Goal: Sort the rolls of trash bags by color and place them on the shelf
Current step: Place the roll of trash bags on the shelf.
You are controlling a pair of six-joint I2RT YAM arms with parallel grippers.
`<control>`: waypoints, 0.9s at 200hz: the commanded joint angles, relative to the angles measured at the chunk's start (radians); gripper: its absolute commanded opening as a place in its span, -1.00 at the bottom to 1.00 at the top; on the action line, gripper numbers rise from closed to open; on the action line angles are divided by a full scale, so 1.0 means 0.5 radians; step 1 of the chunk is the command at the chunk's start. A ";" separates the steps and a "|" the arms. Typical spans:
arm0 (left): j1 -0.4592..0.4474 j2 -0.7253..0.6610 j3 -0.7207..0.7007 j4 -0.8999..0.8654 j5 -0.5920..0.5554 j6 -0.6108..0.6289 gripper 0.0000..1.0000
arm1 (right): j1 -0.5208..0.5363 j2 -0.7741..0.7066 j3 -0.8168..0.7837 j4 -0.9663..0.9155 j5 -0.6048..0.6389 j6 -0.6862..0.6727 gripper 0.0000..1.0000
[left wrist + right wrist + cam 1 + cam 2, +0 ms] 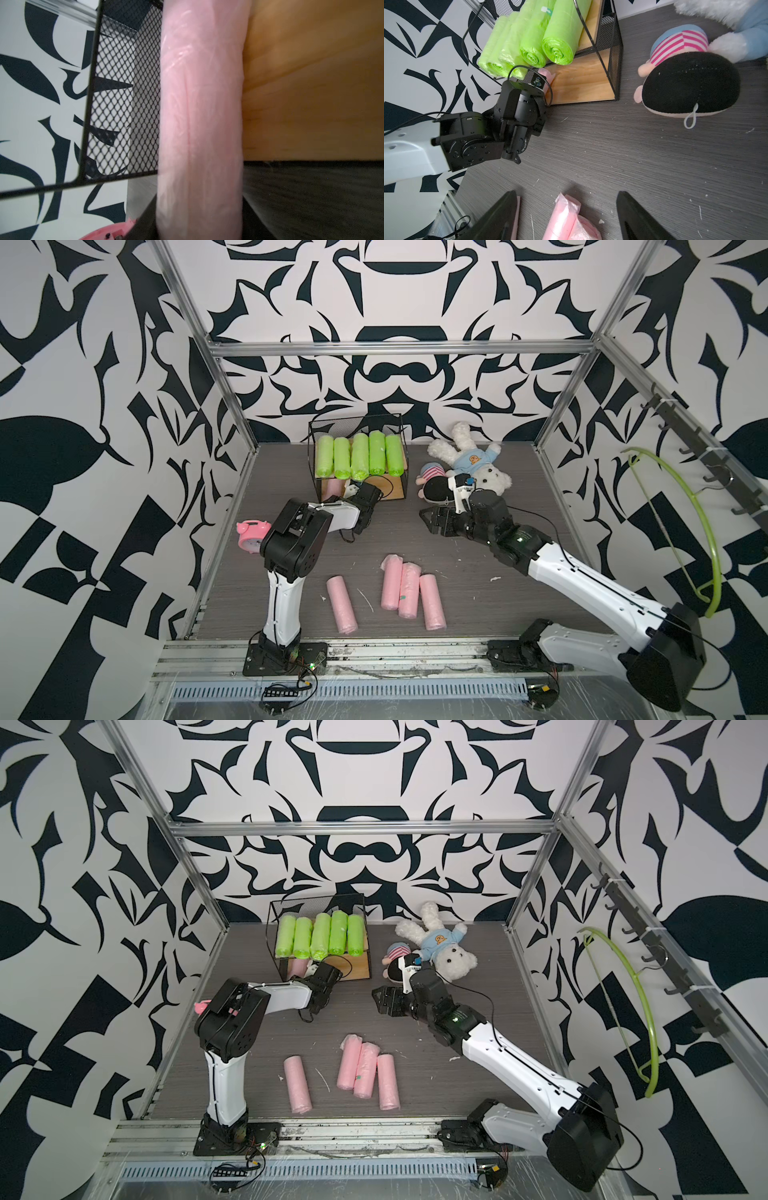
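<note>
The shelf (392,489) stands at the back of the dark counter (415,547). Five green rolls (359,456) lie side by side on its upper board, their near ends overhanging the opening of the lower tier. On the lower board one pink roll (199,116) lies lengthwise at the left end, just beside the mesh side wall, with its near end reaching out past the board's front edge. The left gripper (349,489) is at that opening with the roll between its fingers (143,220). Whether they clench the roll or only flank it I cannot tell. Its black body and looped cable fill the left front of the tier, while the rest of the board is bare wood. The right gripper (566,193) hangs over the middle of the counter with its fingers released and spread, grasping nothing. Nearer the front, three pink rolls (409,591) lie bunched and touching, and a fourth pink roll (341,605) lies apart to their left. Near the shelf's right side lie a doll (689,83) with black hair and a striped cap and a white plush animal (469,460) in a light blue shirt, touching each other. A pink alarm clock (251,533) sits at the counter's left edge, partly hidden behind the left arm's elbow. A green hanger (702,539) hangs from a hook on the right wall.
</note>
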 commanded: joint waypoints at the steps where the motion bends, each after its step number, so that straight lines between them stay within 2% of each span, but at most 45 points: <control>1: 0.009 0.027 0.040 0.027 -0.016 0.002 0.07 | -0.008 -0.043 -0.017 0.045 -0.011 0.009 0.61; 34: 0.009 -0.024 0.005 -0.002 0.018 -0.033 0.27 | -0.008 -0.047 -0.039 0.053 -0.014 0.022 0.62; 101: -0.095 -0.305 -0.154 -0.172 0.043 -0.193 0.49 | -0.005 -0.053 -0.085 0.078 -0.020 0.048 0.62; 142: -0.191 -0.456 -0.268 -0.327 0.166 -0.266 0.49 | -0.005 -0.050 -0.097 0.082 -0.023 0.050 0.62; 180: -0.192 -0.499 -0.322 -0.425 0.295 -0.301 0.41 | -0.003 -0.037 -0.106 0.088 -0.028 0.048 0.62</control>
